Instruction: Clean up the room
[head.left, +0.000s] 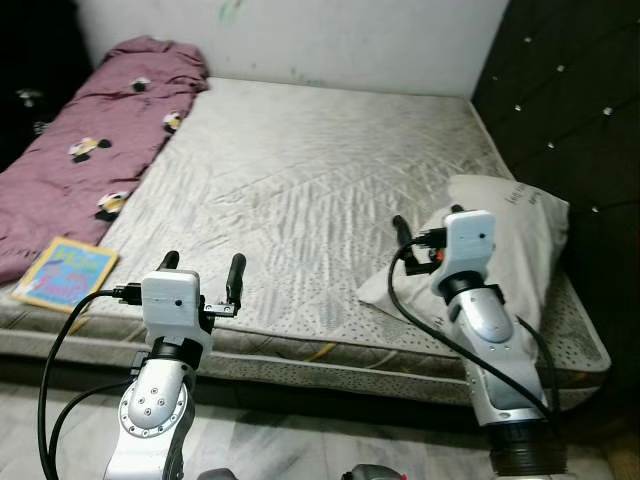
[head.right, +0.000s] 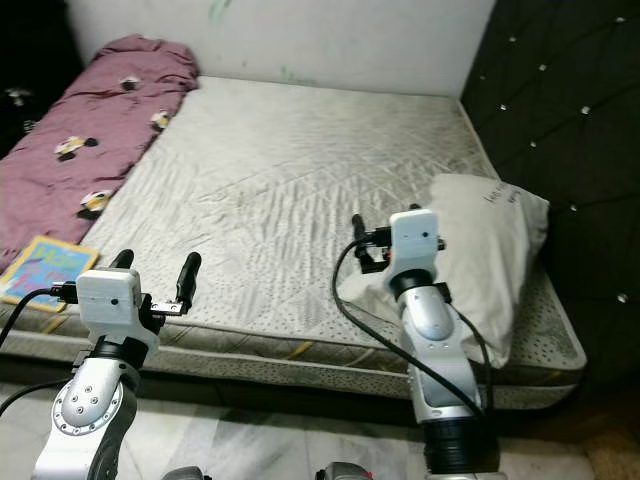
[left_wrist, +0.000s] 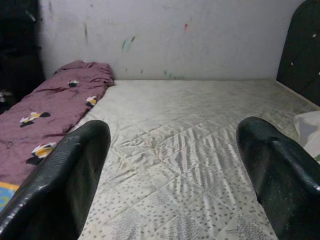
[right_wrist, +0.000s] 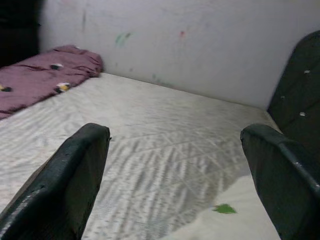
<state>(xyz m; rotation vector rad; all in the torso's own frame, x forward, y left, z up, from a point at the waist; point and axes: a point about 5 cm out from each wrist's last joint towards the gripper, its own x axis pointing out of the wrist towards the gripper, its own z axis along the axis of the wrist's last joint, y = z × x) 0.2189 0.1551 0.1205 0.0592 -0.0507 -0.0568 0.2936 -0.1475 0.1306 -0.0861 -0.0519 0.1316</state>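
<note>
A bare grey-white mattress (head.left: 300, 170) lies in front of me. A crumpled purple blanket (head.left: 90, 140) with small printed figures runs along its left side. By the front left corner lies a colourful book (head.left: 65, 272). A white pillow (head.left: 520, 230) rests at the right front, against the headboard side. My left gripper (head.left: 203, 268) is open over the mattress's front edge, holding nothing. My right gripper (head.left: 428, 225) is open just above the pillow's near left edge, also holding nothing. In the right wrist view, the pillow (right_wrist: 240, 215) sits just below the fingers (right_wrist: 65, 180).
A dark tufted headboard (head.left: 570, 90) stands along the right side. A marked white wall (head.left: 300, 40) closes the far end. Pale tiled floor (head.left: 320, 440) lies between me and the bed. Dark space lies beyond the blanket at far left.
</note>
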